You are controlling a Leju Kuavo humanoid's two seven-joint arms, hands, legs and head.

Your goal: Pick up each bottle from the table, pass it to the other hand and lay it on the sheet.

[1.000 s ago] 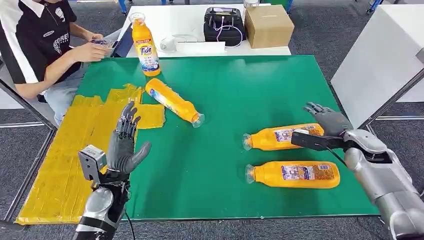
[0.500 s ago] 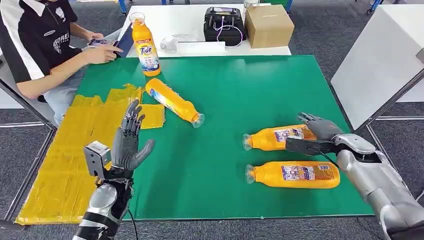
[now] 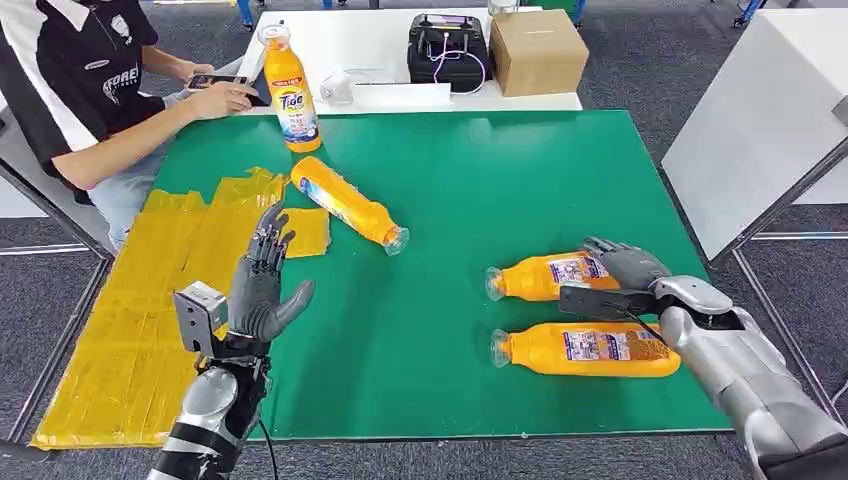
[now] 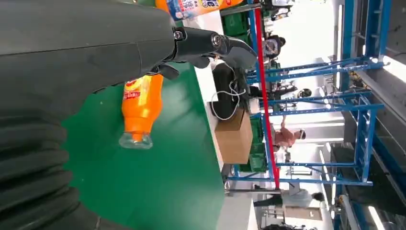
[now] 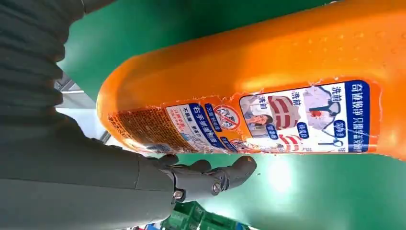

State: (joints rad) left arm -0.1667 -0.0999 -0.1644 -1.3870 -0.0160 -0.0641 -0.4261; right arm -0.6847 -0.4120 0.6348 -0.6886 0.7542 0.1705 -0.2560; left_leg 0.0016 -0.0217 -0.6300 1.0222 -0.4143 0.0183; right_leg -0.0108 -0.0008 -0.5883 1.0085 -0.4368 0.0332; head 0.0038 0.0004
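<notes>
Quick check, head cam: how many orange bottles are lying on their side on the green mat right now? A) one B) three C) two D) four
B: three lie flat on the green mat: one by the yellow sheet, and two near the right hand, the farther bottle and the nearer bottle. The fourth, the Tide bottle, stands upright.
</notes>
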